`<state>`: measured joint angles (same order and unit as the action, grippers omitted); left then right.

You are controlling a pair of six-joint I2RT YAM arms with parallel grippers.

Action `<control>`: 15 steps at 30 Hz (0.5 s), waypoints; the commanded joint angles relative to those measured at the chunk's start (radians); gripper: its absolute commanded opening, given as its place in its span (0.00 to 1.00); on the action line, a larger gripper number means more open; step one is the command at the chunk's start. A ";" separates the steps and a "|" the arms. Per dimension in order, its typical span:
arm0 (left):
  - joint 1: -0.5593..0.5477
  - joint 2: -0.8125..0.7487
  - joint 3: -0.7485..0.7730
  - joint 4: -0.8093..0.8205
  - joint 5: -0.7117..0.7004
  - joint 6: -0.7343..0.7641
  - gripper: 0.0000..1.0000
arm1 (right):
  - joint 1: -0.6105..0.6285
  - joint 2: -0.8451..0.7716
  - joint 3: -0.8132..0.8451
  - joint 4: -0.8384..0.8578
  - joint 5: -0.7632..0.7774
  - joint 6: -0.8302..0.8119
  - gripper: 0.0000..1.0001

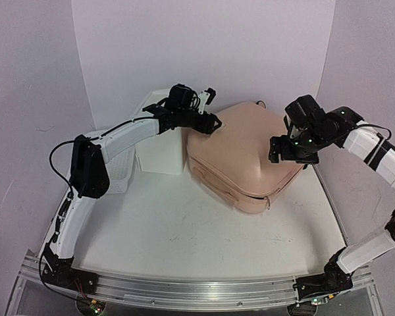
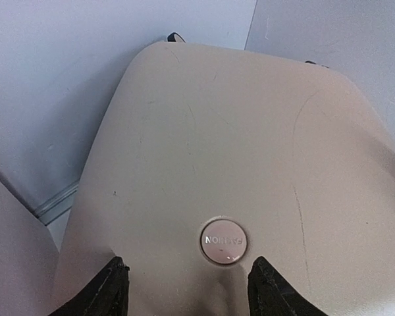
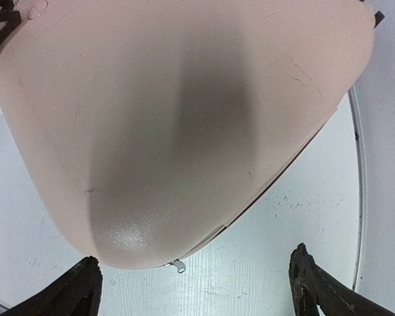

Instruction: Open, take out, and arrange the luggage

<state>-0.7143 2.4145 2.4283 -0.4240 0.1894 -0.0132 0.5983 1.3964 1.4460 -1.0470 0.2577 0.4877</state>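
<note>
Luggage (image 1: 240, 155) lies flat on the desk (image 1: 184, 230), right of centre toward the far side, turned diagonal with one corner pointing near-right. It is closed.

Left gripper (image 1: 214, 123) sits at the luggage's far-left corner, just over the shell. In the left wrist view its jaws are apart with the shell below and between them. I can't tell if they touch, and no grip is visible.

Right gripper (image 1: 276, 148) hangs over the right side of the shell. Its jaws are spread wide and hold nothing.

The shell is peach-pink, hard and smooth, with rounded corners and faint scuffs. A round badge (image 2: 223, 240) reads FASHION. A zipper seam runs along the near side, with a small metal pull (image 3: 178, 266) at the near corner.

A white box (image 1: 161, 151) stands just left of the luggage, and a white basket (image 1: 122, 168) is further left.
</note>
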 commanded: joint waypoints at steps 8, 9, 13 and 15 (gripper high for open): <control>-0.209 -0.142 -0.296 -0.100 0.235 -0.217 0.60 | -0.001 -0.132 0.008 -0.096 0.161 -0.020 0.98; -0.232 -0.150 -0.308 -0.101 0.252 -0.232 0.59 | -0.001 -0.140 0.003 -0.098 0.167 -0.023 0.98; -0.326 -0.191 -0.362 -0.107 0.279 -0.217 0.59 | -0.002 -0.154 -0.017 -0.097 0.152 -0.032 0.98; -0.327 -0.259 -0.427 -0.106 0.260 -0.193 0.59 | 0.000 -0.148 -0.029 -0.062 0.050 -0.106 0.98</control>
<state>-0.9730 2.2269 2.1246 -0.3443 0.3679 -0.1921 0.5983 1.2594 1.4368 -1.1427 0.3809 0.4644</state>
